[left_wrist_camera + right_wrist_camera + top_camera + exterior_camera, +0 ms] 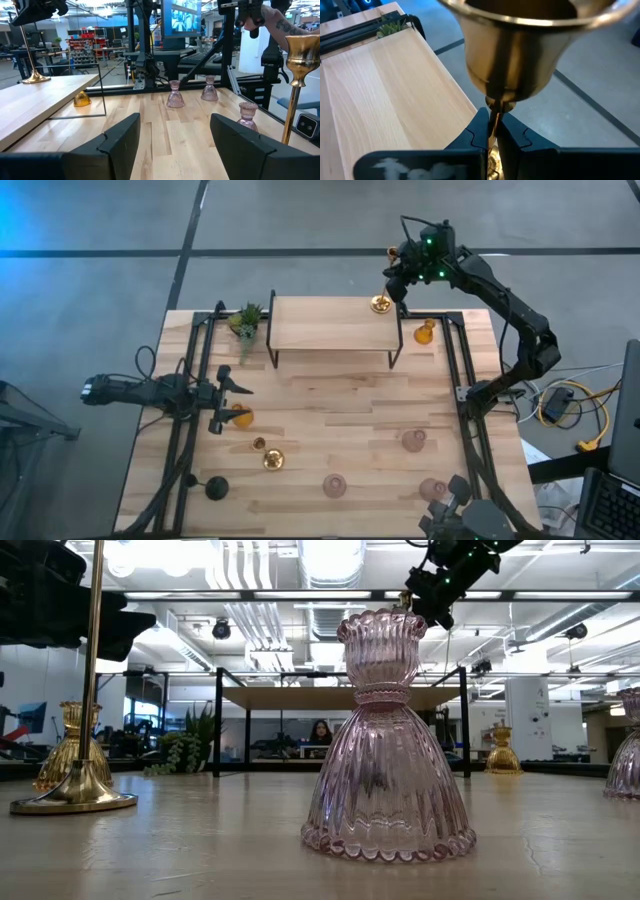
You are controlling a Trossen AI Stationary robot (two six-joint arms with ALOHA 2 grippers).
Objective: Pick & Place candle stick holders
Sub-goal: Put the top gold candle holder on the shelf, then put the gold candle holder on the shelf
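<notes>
My right gripper (397, 283) is shut on a tall thin brass stick (512, 45) at the right end of the wooden shelf (330, 322). My left gripper (226, 400) is open and empty at the table's left, with an amber glass holder (241, 417) close by its near finger. The second brass stick (272, 460) and the black stemmed holder (215, 487) stand near the front left. Three pink glass holders (335, 485) (413, 440) (433, 490) stand on their wide bases at the front and right. The second amber holder (425, 332) stands right of the shelf. My right gripper pinches the brass stick's thin stem (493, 116) between its two fingers, just below the cup at the top. The fingers come from the table's far right side and lie across the stem. The stick is upright, its round base (380, 304) on the shelf's right end.
A small green potted plant (245, 320) stands at the shelf's left end. Black rails (185, 440) (470, 420) run along the table's left and right sides. Bare wood lies in the middle of the table in front of the shelf.
</notes>
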